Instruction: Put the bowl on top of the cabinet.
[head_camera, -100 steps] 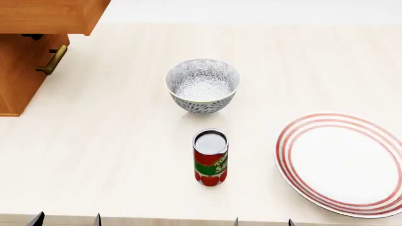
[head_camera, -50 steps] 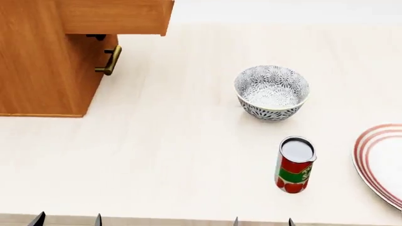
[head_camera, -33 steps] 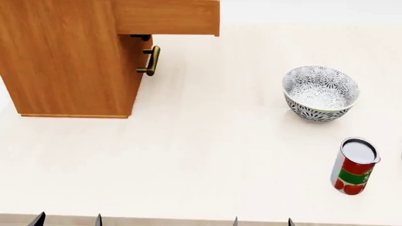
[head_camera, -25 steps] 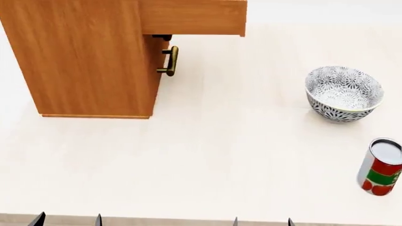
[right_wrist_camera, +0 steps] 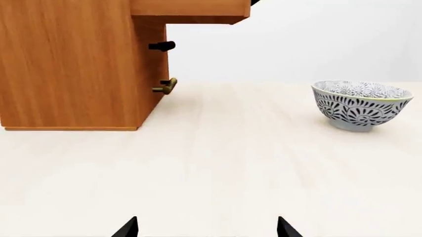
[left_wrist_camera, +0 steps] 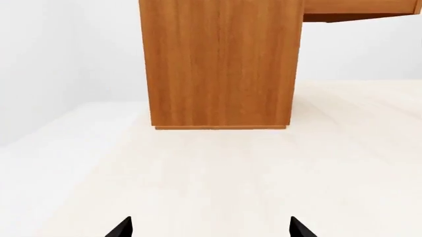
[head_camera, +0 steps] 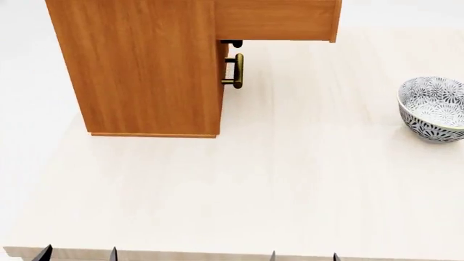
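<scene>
table (head_camera: 239,196): pale wood surface, fills most of the head view.
cabinet (head_camera: 145,65): orange-brown, upper left of the head view, standing on the table; upper drawer (head_camera: 275,19) pulled out to the right, brass bar handle (head_camera: 236,70) below it.
bowl (head_camera: 433,107): white with dark grey floral pattern, upright on the table at the right edge, well apart from the cabinet.
left gripper (left_wrist_camera: 209,229): only two dark fingertips show, spread wide, holding nothing.
right gripper (right_wrist_camera: 207,228): the same, tips apart, empty.
</scene>
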{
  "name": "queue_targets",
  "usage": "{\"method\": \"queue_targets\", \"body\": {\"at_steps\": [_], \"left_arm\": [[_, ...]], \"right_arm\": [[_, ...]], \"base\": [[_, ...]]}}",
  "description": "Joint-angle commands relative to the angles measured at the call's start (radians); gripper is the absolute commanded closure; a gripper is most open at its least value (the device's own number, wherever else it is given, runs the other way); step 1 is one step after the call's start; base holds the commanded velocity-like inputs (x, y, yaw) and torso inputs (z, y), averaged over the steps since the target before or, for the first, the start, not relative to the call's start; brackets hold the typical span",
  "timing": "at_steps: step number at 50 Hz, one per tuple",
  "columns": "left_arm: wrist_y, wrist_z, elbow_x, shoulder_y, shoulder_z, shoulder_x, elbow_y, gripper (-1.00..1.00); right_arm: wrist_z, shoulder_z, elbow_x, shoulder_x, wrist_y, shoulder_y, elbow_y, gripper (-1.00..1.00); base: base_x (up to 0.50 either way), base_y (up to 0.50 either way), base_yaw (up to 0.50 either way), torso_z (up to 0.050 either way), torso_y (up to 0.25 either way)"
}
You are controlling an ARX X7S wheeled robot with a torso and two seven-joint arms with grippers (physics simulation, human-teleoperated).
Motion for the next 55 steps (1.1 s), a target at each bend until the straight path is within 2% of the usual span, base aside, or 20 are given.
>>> {"method": "queue_targets", "body": {"at_steps": [1, 7, 8, 9, 10, 11, 12, 14, 15, 17, 18, 21, 22, 24, 25, 26, 31, 32, 40, 55], "left_arm": [[0.003, -0.009, -0.006, -0.002, 0.011, -0.007, -0.002, -1.00], [-0.015, -0.012, -0.002, -0.013, 0.024, -0.012, -0.010, -1.00], [-0.086, -0.013, 0.008, -0.039, 0.039, -0.016, -0.017, -1.00], [-0.184, 0.007, -0.113, -0.051, -0.009, 0.000, 0.028, -1.00], [-0.233, 0.015, -0.157, -0.050, -0.019, -0.005, 0.080, -1.00], [-0.294, 0.003, -0.147, -0.036, 0.005, -0.031, 0.224, -1.00], [-0.418, -0.044, -0.166, -0.031, 0.004, -0.059, 0.374, -1.00], [-0.565, -0.089, -0.204, -0.064, -0.008, -0.080, 0.643, -1.00], [-0.715, -0.158, -0.243, -0.112, -0.036, -0.086, 0.793, -1.00], [-0.891, -0.214, -0.300, -0.155, -0.073, -0.091, 0.933, -1.00], [-0.925, -0.223, -0.337, -0.161, -0.098, -0.083, 0.987, -1.00], [-0.958, -0.250, -0.362, -0.164, -0.080, -0.094, 1.046, -1.00], [-0.928, -0.306, -0.386, -0.174, -0.050, -0.130, 1.049, -1.00], [-0.899, -0.343, -0.401, -0.169, -0.032, -0.158, 1.045, -1.00], [-0.892, -0.346, -0.404, -0.165, -0.030, -0.161, 1.041, -1.00], [-0.838, -0.346, -0.341, -0.138, 0.016, -0.179, 1.029, -1.00], [-0.817, -0.345, -0.339, -0.119, 0.028, -0.191, 1.023, -1.00], [-0.809, -0.345, -0.357, -0.090, 0.003, -0.191, 1.023, -1.00], [-0.794, -0.351, -0.358, -0.084, 0.019, -0.199, 1.014, -1.00], [-0.740, -0.386, -0.401, -0.073, 0.022, -0.236, 0.983, -1.00]], "right_arm": [[0.012, -0.005, 0.015, 0.008, 0.011, 0.000, -0.007, -1.00], [0.017, -0.025, -0.003, 0.019, 0.034, 0.005, -0.006, -1.00], [0.011, -0.013, 0.033, 0.013, 0.051, 0.007, -0.023, -1.00], [0.019, -0.005, 0.066, 0.015, 0.155, 0.017, -0.066, -1.00], [0.020, 0.006, 0.101, 0.017, 0.206, 0.019, -0.115, -1.00], [0.038, 0.004, 0.101, 0.035, 0.275, 0.018, -0.223, -1.00], [0.083, 0.015, 0.123, 0.066, 0.425, 0.032, -0.373, -1.00], [0.110, 0.088, 0.266, 0.082, 0.661, 0.073, -0.631, -1.00], [0.175, 0.133, 0.315, 0.109, 0.811, 0.129, -0.781, -1.00], [0.219, 0.187, 0.396, 0.120, 0.955, 0.187, -0.951, -1.00], [0.247, 0.196, 0.412, 0.129, 1.012, 0.218, -1.004, -1.00], [0.273, 0.202, 0.438, 0.133, 1.043, 0.226, -1.042, -1.00], [0.306, 0.156, 0.429, 0.172, 0.981, 0.187, -1.048, -1.00], [0.321, 0.136, 0.429, 0.190, 0.944, 0.163, -1.043, -1.00], [0.322, 0.128, 0.425, 0.194, 0.932, 0.157, -1.038, -1.00], [0.322, 0.094, 0.398, 0.198, 0.915, 0.152, -1.017, -1.00], [0.327, 0.036, 0.361, 0.211, 0.887, 0.153, -0.997, -1.00], [0.326, -0.034, 0.314, 0.225, 0.865, 0.142, -0.988, -1.00], [0.323, -0.062, 0.294, 0.242, 0.816, 0.125, -0.960, -1.00], [0.344, -0.079, 0.308, 0.251, 0.825, 0.141, -0.961, -1.00]], "base": [[0.00, 0.00, 0.00, 0.000, 0.000], [0.00, 0.00, 0.00, 0.000, 0.000], [0.00, 0.00, 0.00, 0.000, 0.000], [0.00, 0.00, 0.00, 0.000, 0.000], [0.00, 0.00, 0.00, 0.000, 0.000], [0.00, 0.00, 0.00, 0.000, 0.000], [0.00, 0.00, 0.00, 0.000, 0.000], [0.00, 0.00, 0.00, 0.000, 0.000], [0.00, 0.00, 0.00, 0.000, 0.000], [0.00, 0.00, 0.00, 0.000, 0.000], [0.00, 0.00, 0.00, 0.000, 0.000], [0.00, 0.00, 0.00, 0.000, 0.000], [0.00, 0.00, 0.00, 0.000, 0.000], [0.00, 0.00, 0.00, 0.000, 0.000], [0.00, 0.00, 0.00, 0.000, 0.000], [0.00, 0.00, 0.00, 0.000, 0.000], [0.03, 0.00, 0.00, 0.000, 0.000], [0.41, 0.00, 0.00, 0.000, 0.000], [0.47, 0.00, 0.00, 0.000, 0.000], [0.50, 0.00, 0.00, 0.000, 0.000]]}}
